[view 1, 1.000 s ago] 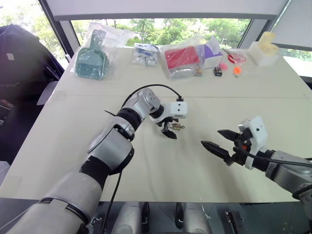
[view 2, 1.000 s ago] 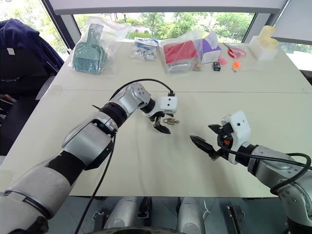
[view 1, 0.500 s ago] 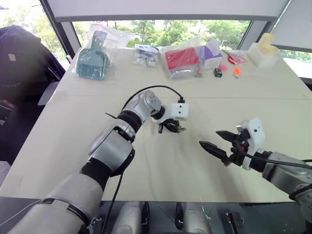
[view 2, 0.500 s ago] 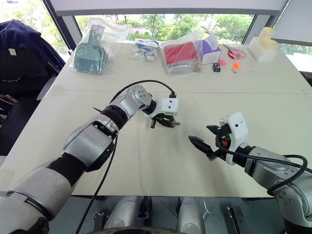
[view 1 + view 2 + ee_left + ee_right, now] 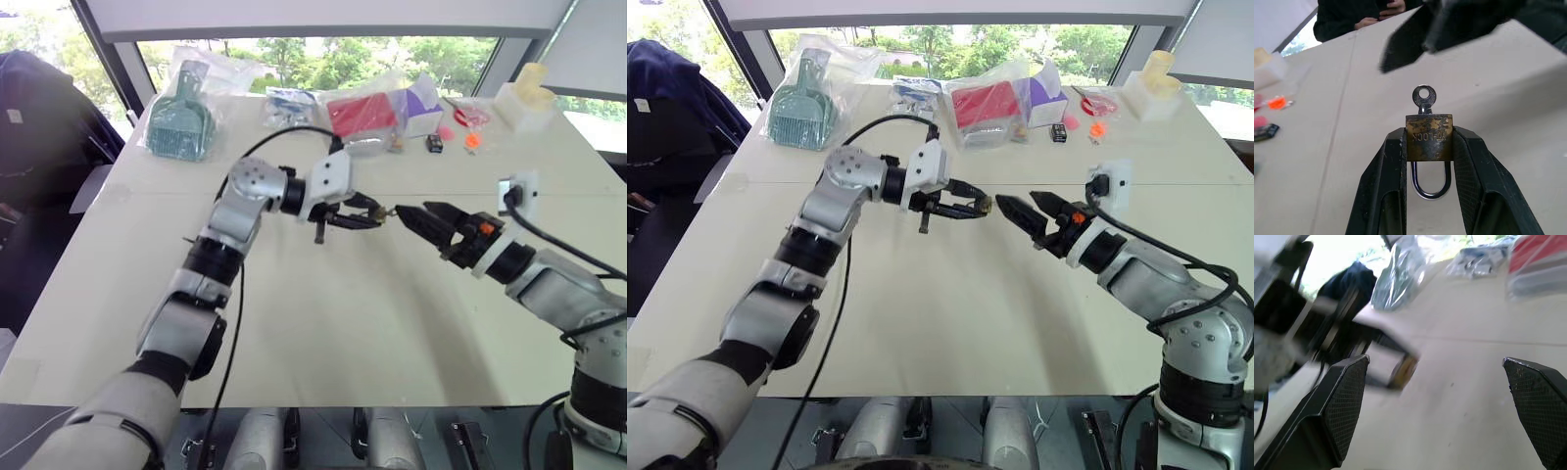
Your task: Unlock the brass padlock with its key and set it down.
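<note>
One brass padlock (image 5: 1428, 137), one key (image 5: 1424, 99), two hands, four bags.

Bare table (image 5: 323, 323) below, bagged items (image 5: 364, 117) beyond

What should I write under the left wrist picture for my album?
Left hand squeezing a brass padlock, key sticking out.

It looks like a robotics lab or test room: a plain white table (image 5: 323, 323) under wide windows (image 5: 323, 54) across the top, with bagged sample items (image 5: 362, 116) lined along its far edge.
</note>
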{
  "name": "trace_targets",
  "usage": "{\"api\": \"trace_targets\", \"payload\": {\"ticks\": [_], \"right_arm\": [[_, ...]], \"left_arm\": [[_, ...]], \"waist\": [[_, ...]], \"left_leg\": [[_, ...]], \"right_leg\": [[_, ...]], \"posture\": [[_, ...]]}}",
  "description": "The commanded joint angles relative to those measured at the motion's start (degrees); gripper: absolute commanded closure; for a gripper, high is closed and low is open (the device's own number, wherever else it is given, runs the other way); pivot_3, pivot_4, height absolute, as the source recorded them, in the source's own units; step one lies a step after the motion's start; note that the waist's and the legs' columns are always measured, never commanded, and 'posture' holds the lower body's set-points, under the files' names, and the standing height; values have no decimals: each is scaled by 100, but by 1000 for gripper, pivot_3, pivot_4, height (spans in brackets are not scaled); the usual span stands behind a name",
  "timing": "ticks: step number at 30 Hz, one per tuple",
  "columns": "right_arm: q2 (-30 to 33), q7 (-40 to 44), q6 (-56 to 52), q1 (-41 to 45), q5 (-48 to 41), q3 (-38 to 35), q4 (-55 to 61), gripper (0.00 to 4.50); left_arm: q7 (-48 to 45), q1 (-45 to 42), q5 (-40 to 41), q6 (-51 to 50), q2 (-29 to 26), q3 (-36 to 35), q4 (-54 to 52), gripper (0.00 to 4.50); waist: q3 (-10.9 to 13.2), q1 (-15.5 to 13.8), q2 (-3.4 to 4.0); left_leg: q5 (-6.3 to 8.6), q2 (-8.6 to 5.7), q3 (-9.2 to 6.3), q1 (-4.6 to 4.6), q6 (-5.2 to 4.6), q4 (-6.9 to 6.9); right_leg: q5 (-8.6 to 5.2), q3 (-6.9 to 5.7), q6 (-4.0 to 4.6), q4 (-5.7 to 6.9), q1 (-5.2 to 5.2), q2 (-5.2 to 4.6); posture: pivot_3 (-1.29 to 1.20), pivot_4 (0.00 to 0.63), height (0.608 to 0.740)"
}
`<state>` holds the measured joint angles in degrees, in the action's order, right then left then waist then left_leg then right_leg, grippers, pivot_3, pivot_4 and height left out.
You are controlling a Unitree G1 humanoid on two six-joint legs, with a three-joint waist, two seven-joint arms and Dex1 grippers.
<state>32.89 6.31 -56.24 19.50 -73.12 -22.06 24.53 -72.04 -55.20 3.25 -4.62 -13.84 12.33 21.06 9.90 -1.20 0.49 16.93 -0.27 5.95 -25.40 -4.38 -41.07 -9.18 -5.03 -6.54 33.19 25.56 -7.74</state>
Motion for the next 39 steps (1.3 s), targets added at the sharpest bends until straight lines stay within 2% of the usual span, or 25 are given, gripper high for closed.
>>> {"api": "trace_targets", "payload": {"ticks": [1,6,16,19,23,26,31,39], "right_arm": [[-13,-123,158,227,-379,-157,-58,0],[85,-165,116,156,-513,-49,-29,0],[63,-375,209,41,-885,35,162,0],[10,-442,280,55,-905,95,141,812],[-27,-485,360,65,-1009,161,116,2998],[-22,-502,390,40,-1112,203,110,4477],[30,-509,414,-43,-1188,287,125,4477],[-264,-1077,758,8,-1380,412,37,4477]], "left_arm": [[402,117,65,-153,-50,-27,-953,3786],[652,210,92,-312,-62,64,-1261,3786],[872,55,43,-74,-7,129,-1081,3786],[920,56,86,-59,23,151,-1103,3786],[939,54,117,-40,25,158,-1130,3786],[985,51,110,9,17,145,-1124,3786],[1191,24,33,238,23,119,-1063,3786],[1676,67,-457,1610,-40,266,-1049,3786]], "waist": [[0,17,1],[-1,47,2],[-1,44,2],[-1,43,2],[-1,46,2],[-1,44,2],[-1,41,2],[-1,47,2]], "left_leg": [[0,0,-2,2,0,0],[0,0,-2,5,0,2],[-1,1,-1,6,1,2],[-1,1,-1,6,1,2],[-1,1,-1,6,1,2],[-1,1,-1,6,1,2],[-1,1,-1,6,1,2],[-1,1,-1,6,1,2]], "right_leg": [[0,0,-1,1,-2,1],[1,-1,-3,2,-6,6],[2,-1,-5,2,-6,8],[2,-1,-5,2,-6,8],[2,-1,-5,2,-6,8],[2,-1,-5,2,-6,8],[2,-1,-5,2,-7,7],[2,-1,-5,2,-6,7]], "posture": [[0,150,735],[0,150,735],[0,150,735],[0,150,735],[0,150,735],[0,150,735],[0,150,735],[0,150,735]]}}
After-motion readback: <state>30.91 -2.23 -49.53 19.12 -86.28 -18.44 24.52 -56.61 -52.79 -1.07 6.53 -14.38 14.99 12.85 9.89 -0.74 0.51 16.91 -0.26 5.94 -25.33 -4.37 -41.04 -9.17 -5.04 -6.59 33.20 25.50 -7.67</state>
